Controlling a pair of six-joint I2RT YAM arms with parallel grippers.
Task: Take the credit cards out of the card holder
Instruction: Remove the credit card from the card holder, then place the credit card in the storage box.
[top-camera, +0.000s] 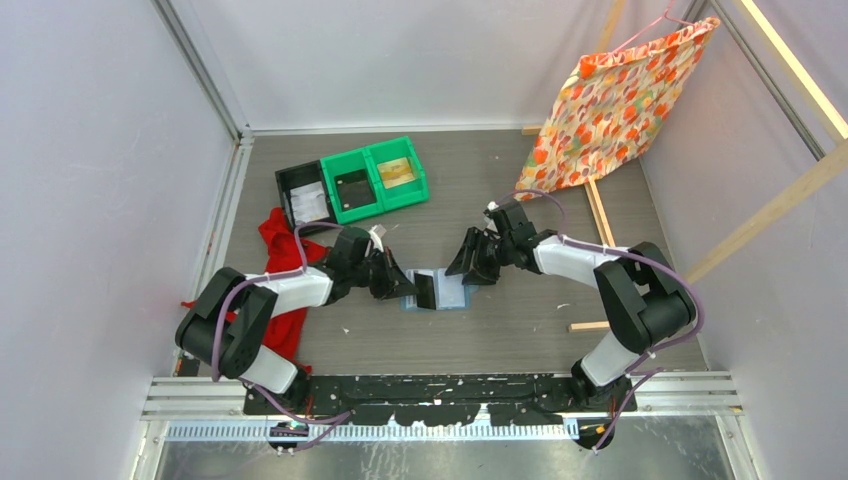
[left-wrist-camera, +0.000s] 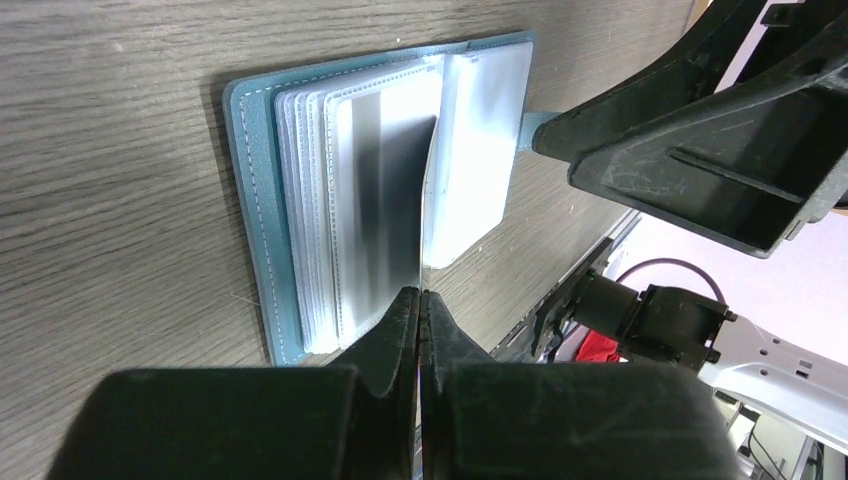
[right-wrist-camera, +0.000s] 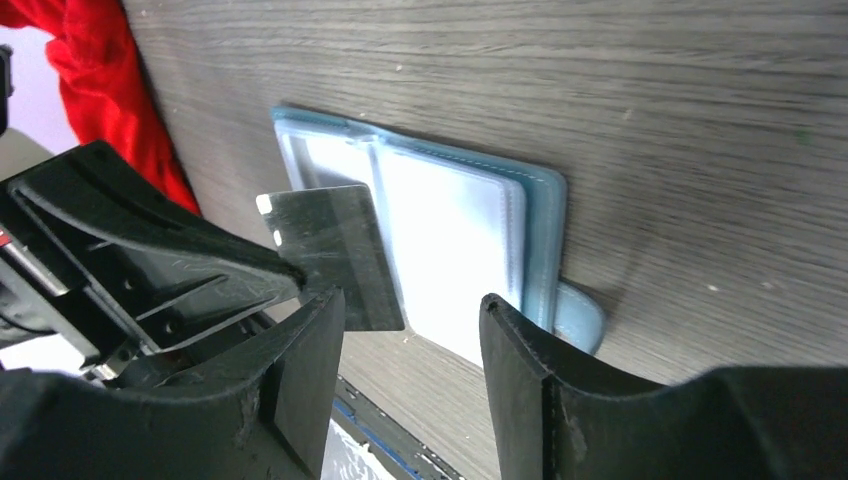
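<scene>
Left gripper (left-wrist-camera: 420, 300): nearest my wrist camera, jaws together on 1 dark card (right-wrist-camera: 335, 255), gripping its edge, card standing upright.
Card holder (left-wrist-camera: 255, 220): lies open on the table (left-wrist-camera: 110, 150), directly ahead of my left fingertips, sleeves fanned.
Right gripper (right-wrist-camera: 412, 330): jaws apart, poised at the holder's far half; I can't tell if it presses down.
Green bins (top-camera: 380, 180): well beyond both grippers.
Step, as I judge it: lift the card, already out of its sleeve, off the holder and bring it to the right gripper.
</scene>
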